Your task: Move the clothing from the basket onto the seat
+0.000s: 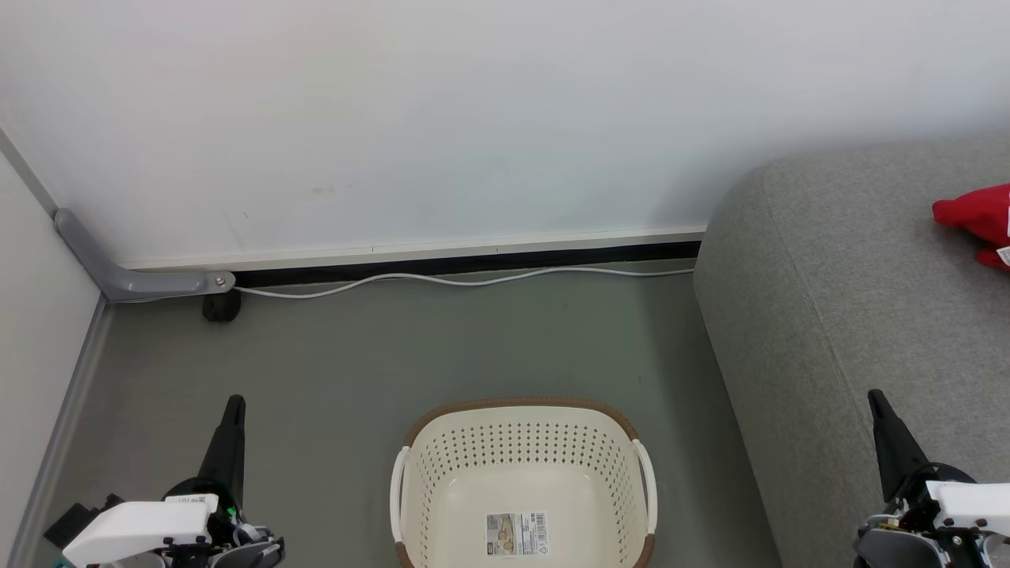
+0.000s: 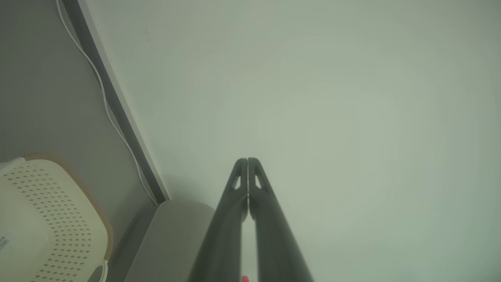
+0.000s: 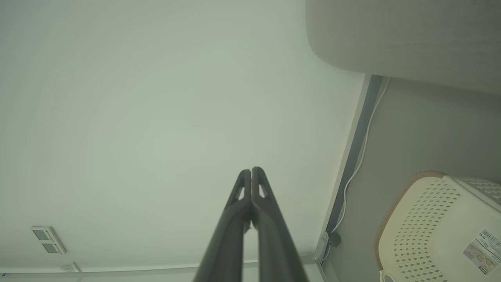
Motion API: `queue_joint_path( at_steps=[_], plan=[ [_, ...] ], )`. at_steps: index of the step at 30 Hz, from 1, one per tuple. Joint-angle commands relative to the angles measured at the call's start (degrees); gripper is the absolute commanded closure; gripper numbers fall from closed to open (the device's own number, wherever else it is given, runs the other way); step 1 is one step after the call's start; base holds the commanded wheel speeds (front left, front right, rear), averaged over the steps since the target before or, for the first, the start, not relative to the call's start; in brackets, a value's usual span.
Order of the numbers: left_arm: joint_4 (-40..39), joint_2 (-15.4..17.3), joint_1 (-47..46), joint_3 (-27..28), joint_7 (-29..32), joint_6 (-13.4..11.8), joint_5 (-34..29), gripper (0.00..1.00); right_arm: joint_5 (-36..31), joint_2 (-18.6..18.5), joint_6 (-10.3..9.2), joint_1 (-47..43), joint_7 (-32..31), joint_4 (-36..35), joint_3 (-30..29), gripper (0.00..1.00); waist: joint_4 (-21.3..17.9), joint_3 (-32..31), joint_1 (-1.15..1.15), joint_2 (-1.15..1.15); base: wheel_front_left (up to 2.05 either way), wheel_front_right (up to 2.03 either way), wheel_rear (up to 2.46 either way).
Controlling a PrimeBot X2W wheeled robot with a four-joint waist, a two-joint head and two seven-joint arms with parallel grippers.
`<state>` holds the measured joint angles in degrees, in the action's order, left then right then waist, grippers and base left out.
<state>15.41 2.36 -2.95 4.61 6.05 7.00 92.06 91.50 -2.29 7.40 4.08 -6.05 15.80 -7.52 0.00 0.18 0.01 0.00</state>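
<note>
Grey floor [image 1: 355, 355]. Basket [image 1: 521, 446] between left jaws and right jaws, bare except its sticker [image 1: 517, 534]. Red clothing [image 1: 978, 221] on sofa [image 1: 828, 276], beyond right jaws. Both jaws together, empty. Judged finished: confirm basket bare.

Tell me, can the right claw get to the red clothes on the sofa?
Probably yes. The right claw is shut and holds nothing, and only bare sofa lies between it and the red clothes.
</note>
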Motion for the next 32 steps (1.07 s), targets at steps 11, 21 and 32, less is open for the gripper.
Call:
queue_joint_path(
  at_steps=[11,21,32],
  plan=[
    [-1.36,0.55,-3.24,1.94,0.46,0.48,0.08,1.0,0.66,-0.59,0.09,2.1,-0.45,-1.78,0.99,1.0,0.0,0.0,0.0,0.0,0.0,0.0,0.0],
    [-1.36,0.55,-3.24,1.94,0.46,0.48,0.08,1.0,0.66,-0.59,0.09,2.1,-0.45,-1.78,0.99,1.0,0.0,0.0,0.0,0.0,0.0,0.0,0.0],
    [-1.36,0.54,-3.24,1.95,0.47,0.48,0.07,1.0,0.66,-0.59,0.09,2.1,-0.44,-1.78,0.99,1.0,0.0,0.0,0.0,0.0,0.0,0.0,0.0]
  ],
)
